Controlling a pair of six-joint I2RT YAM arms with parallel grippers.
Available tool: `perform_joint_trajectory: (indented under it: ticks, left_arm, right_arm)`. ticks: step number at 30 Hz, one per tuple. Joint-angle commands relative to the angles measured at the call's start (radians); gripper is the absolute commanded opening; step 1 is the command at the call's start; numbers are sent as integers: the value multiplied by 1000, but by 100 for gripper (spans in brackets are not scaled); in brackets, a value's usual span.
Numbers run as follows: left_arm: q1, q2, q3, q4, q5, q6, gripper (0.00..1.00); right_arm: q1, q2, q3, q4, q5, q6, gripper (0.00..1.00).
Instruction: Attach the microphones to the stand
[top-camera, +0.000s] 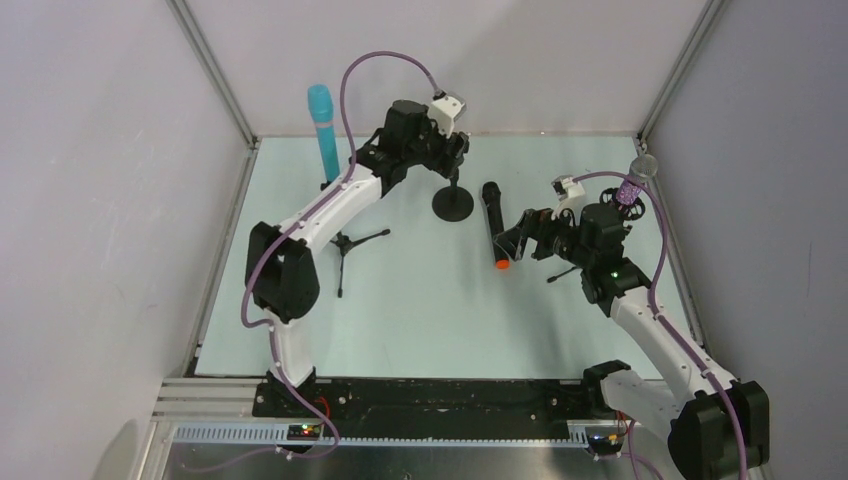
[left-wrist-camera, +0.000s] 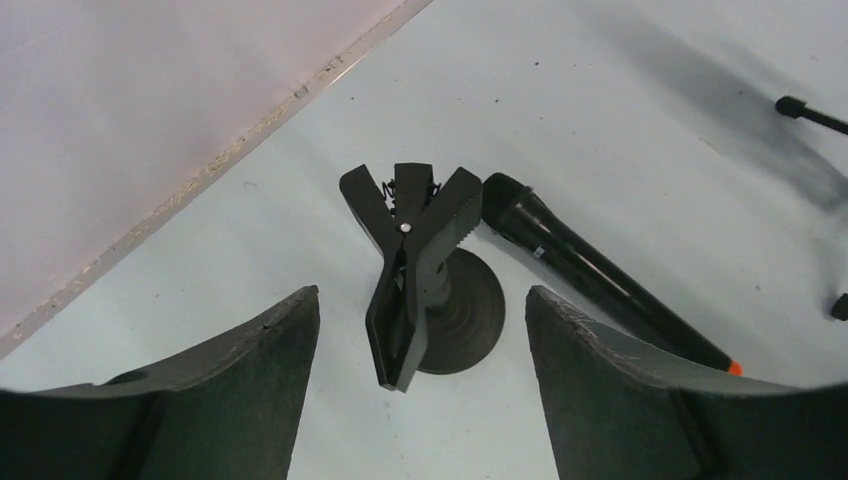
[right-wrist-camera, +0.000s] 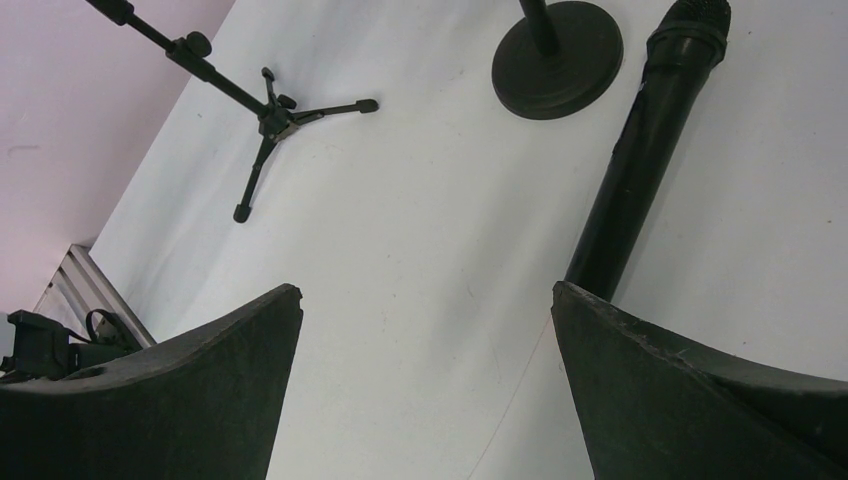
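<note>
The left claw (left-wrist-camera: 422, 300) is spread wide above the clip (left-wrist-camera: 405, 280) of the round-base stand (left-wrist-camera: 472, 315), not touching it; the right claw (right-wrist-camera: 428, 292) is spread too, just beside the black microphone (right-wrist-camera: 640, 170) lying mid-table. The cyan microphone (top-camera: 322, 130) stands upright near the far left corner, the purple microphone (top-camera: 632, 185) by the right edge

cyan mic (top-camera: 322, 135) | black mic (top-camera: 494, 228), orange end | purple mic (top-camera: 631, 184), seemingly glittery

We see a left arm of white shells and black joint blocks (top-camera: 330, 205) and a matching right arm (top-camera: 660, 335). A thin purple cable (top-camera: 370, 62) loops at twelve o'clock. Another purple cable (top-camera: 660, 250) runs at three o'clock, beside a small green light (top-camera: 613, 272). The left gripper (left-wrist-camera: 422, 300) has broad matte-black fingers (left-wrist-camera: 250, 390) with scuffed edges.
</note>
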Motion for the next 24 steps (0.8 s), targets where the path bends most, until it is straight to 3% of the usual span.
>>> perform_joint_trajectory:
  ticks: [1, 7, 11, 17, 24]
  left_arm:
    - [8, 24, 63, 21, 27, 66, 75]
    - [12, 55, 71, 20, 76, 91, 61]
    - [12, 60, 68, 20, 113, 104, 45]
    - [13, 43, 46, 19, 115, 119, 4]
    - [13, -8, 22, 20, 120, 121, 0]
  right_arm:
    - [-8, -18, -3, 23, -5, 4, 100]
    - [-12, -22, -4, 17, -3, 3, 99]
    - [-14, -24, -4, 17, -6, 9, 99]
    - [-15, -35, -5, 15, -5, 11, 99]
    - [-15, -51, -7, 15, -4, 14, 99]
